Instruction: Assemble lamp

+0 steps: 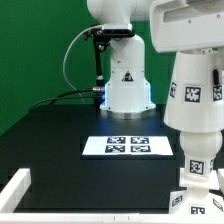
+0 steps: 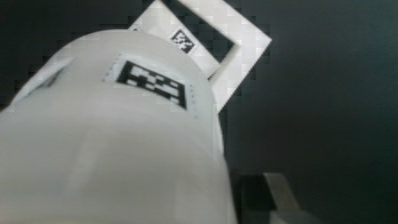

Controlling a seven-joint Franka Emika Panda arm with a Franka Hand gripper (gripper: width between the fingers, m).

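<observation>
Exterior view: the arm (image 1: 120, 55) is standing upright behind the marker board (image 1: 128, 145), its base glowing blue. The lamp shade (image 1: 197, 90) is close to the camera, on the exterior view's right of the marker board, over further tagged lamp parts (image 1: 197, 175) beneath it. The gripper is appearing at the top right of this view. Wrist view: the shade (image 2: 116, 140) is taking up most of the picture, one square tag facing the camera, with a white, frame-shaped tagged part (image 2: 214, 35) lying beyond it on the black table (image 2: 329, 110). One blurred finger (image 2: 276, 200) is showing beside the shade; grip state cannot be determined.
</observation>
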